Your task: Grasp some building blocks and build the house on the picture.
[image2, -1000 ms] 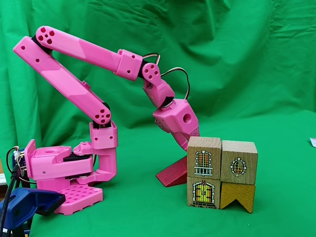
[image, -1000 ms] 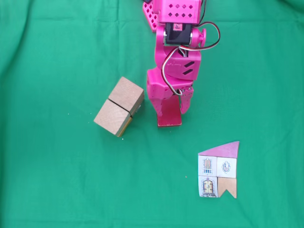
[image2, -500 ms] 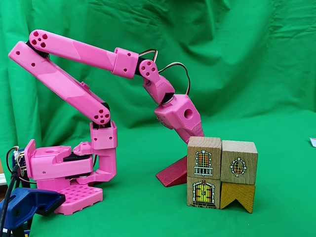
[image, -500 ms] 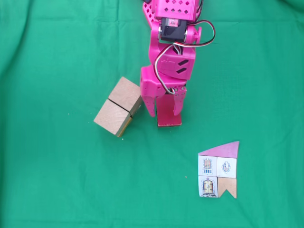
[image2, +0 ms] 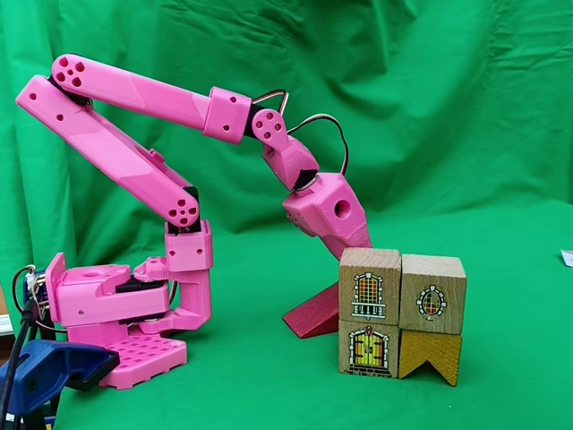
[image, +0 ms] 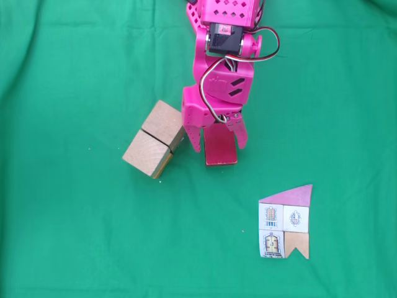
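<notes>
The hand point(image: 218, 144) is now spreading its fingers wider, released, straddling the dark-red slab point(image: 221, 148) beside the pale cubes point(image: 155, 139); the slab is lying unmoved.

I am bright pink plastic from base to fingertips, a printed arm point(image2: 134, 170) of blocky links with rounded ends. My base point(image2: 116, 313) sits on a perforated plate of square holes, and a blue clamp point(image2: 45, 372) grips it at about eight o'clock. Small round dimples ring my joints. A black servo point(image: 224, 38) with a small red label shows between my upper shells. Black, white and red wires point(image: 260, 46) loop out toward three o'clock. Dark slanted slots mark my wrist housing point(image: 226, 87). My gripper point(image: 218, 141) ends in two tapered pink fingers point(image: 194, 136).
</notes>
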Available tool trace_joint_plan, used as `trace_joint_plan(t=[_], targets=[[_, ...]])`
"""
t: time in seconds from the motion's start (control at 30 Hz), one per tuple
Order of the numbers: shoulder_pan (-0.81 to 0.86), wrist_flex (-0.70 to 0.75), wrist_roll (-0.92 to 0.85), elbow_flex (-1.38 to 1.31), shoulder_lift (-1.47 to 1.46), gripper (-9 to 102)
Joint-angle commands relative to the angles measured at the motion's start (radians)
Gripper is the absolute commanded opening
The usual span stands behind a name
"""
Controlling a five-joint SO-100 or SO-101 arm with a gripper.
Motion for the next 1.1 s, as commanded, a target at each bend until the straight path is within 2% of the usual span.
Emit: trace_joint_plan(t=[0.0, 1.07], targets=[[0.008, -0.009, -0.006, -0.021, -0.006, 37], [-0.009, -0.014, -0.005, -0.130, -0.275, 37]])
